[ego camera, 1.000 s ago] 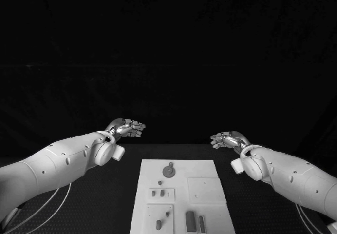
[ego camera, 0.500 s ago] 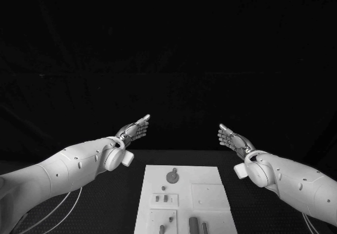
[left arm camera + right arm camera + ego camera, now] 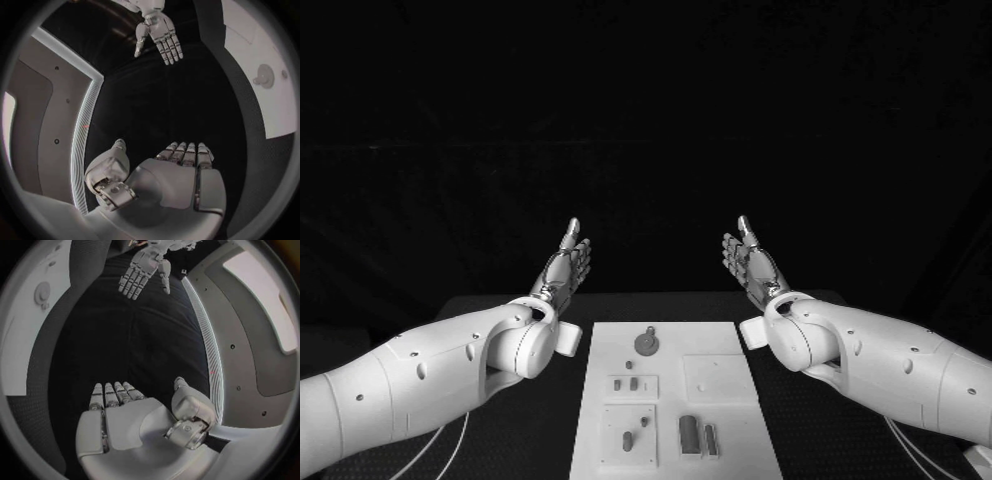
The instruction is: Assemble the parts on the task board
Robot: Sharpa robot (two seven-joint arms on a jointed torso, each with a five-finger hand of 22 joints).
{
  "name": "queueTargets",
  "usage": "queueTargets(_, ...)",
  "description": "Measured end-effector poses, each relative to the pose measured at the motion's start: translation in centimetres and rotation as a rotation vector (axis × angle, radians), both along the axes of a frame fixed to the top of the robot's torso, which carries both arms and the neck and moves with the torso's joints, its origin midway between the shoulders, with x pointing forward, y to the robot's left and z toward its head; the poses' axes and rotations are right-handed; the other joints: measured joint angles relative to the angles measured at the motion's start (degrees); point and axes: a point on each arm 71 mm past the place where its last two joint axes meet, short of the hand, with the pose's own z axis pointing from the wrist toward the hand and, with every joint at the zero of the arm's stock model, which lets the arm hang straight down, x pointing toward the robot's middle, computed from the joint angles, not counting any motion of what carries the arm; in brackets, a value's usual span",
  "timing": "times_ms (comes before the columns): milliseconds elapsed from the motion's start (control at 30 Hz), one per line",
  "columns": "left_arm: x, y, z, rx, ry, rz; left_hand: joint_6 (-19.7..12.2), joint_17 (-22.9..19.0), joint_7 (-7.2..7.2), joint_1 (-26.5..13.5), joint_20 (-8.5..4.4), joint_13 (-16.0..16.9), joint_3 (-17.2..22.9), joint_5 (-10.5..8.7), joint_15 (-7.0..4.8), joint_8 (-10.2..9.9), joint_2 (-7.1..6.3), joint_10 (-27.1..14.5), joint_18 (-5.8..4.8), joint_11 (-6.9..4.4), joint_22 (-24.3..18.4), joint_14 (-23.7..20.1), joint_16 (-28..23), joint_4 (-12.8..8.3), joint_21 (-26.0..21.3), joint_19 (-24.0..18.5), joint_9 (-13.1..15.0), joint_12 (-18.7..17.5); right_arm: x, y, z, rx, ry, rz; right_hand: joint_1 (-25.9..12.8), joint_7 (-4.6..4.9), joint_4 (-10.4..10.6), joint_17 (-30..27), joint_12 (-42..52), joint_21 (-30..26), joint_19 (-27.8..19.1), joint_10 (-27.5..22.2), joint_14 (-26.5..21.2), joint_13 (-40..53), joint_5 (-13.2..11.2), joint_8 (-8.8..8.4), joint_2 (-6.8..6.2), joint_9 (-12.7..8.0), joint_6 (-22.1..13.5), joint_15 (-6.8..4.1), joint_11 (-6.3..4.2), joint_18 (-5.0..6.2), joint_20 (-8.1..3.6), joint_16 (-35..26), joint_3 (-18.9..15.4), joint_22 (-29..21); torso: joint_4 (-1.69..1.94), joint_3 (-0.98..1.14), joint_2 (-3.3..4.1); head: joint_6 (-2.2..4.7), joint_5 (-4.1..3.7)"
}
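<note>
The white task board (image 3: 668, 345) lies in the middle of the table, with small grey parts on it: a round part with a stem (image 3: 648, 343) near its far end, small pegs (image 3: 627, 383) in the middle, two longer bars (image 3: 697, 436) at the near end. My left hand (image 3: 565, 262) and right hand (image 3: 753, 261) are raised beyond the board's far corners, fingers stretched out straight, holding nothing. The left wrist view shows my own flat palm (image 3: 178, 175) and the right hand (image 3: 159, 35) opposite; the right wrist view shows my palm (image 3: 125, 415) and the left hand (image 3: 142, 269).
Black table (image 3: 805, 440) surrounds the board on both sides. Both white forearms flank the board's long edges. A board corner with the round part (image 3: 269, 77) appears in the left wrist view and likewise (image 3: 42, 292) in the right wrist view.
Both hands went from curled to fully stretched out with fingers straight, and both arms moved upward. The whole head picture has shifted, so the camera moved.
</note>
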Motion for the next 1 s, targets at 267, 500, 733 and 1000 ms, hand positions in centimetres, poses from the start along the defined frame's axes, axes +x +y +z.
queueTargets(267, -4.0, -1.6, 0.0, -0.078, -0.006, 0.100, 0.00, -0.04, 0.00, 0.01, 0.00, -0.06, 0.00, 0.00, 0.00, 0.00, 0.01, 0.00, 0.00, 0.00, -0.09, 0.00, 0.00, 0.00, 0.00, 0.00, -0.07, 0.00, -4.2, 2.0, 0.8, 0.094, 0.005, -0.072, -1.40, -0.23, 0.32, -0.61, -0.21, -0.24, -0.69, -1.22, -1.12, -0.32, 0.00, -0.33, -0.06, -0.83, -1.19, -0.14, -0.22, 0.00, -0.28, -0.63, -0.79, -2.50, 0.12, 0.04, -0.24, -0.14, -0.08)
queueTargets(500, -5.1, -1.6, 0.1, -0.086, -0.013, 0.177, 0.00, -0.03, 0.00, 0.01, 0.00, -0.05, 0.00, 0.00, 0.00, 0.00, 0.01, 0.00, 0.00, 0.00, -0.09, 0.00, 0.00, 0.00, 0.00, 0.00, -0.07, 0.00, -6.0, 2.4, 1.2, 0.123, 0.013, -0.146, -1.40, -0.22, 0.32, -0.62, -0.21, -0.24, -0.69, -1.22, -1.12, -0.32, 0.00, -0.33, -0.06, -0.83, -1.19, -0.13, -0.22, -0.01, -0.28, -0.63, -0.79, -2.53, 0.14, 0.05, -0.28, -0.15, -0.09)
queueTargets(733, -5.1, -1.4, 0.2, -0.083, -0.021, 0.213, 0.00, -0.03, 0.00, 0.01, 0.00, -0.05, 0.00, 0.00, 0.00, 0.00, 0.01, 0.00, 0.00, 0.00, -0.08, 0.00, 0.00, 0.00, 0.01, 0.00, -0.06, 0.00, -6.2, 2.1, 1.3, 0.124, 0.011, -0.194, -1.40, -0.22, 0.32, -0.62, -0.21, -0.24, -0.69, -1.22, -1.12, -0.32, -0.20, -0.33, -0.06, -0.82, -1.19, -0.13, -0.22, 0.00, -0.28, -0.63, -0.79, -2.52, 0.14, 0.05, -0.29, -0.15, -0.09)
queueTargets(1000, -5.1, -1.3, 0.2, -0.082, -0.024, 0.228, 0.00, -0.03, 0.00, 0.01, 0.01, -0.04, 0.00, 0.00, 0.00, 0.00, 0.01, 0.01, 0.00, 0.00, -0.08, 0.00, 0.00, 0.00, 0.02, 0.00, -0.05, 0.00, -6.2, 2.0, 1.3, 0.123, 0.010, -0.214, -1.40, -0.22, 0.31, -0.61, -0.21, -0.24, -0.69, -1.22, -1.11, -0.32, -0.19, -0.33, -0.06, -0.82, -1.19, -0.12, -0.22, 0.00, -0.28, -0.63, -0.78, -2.52, 0.14, 0.05, -0.29, -0.15, -0.09)
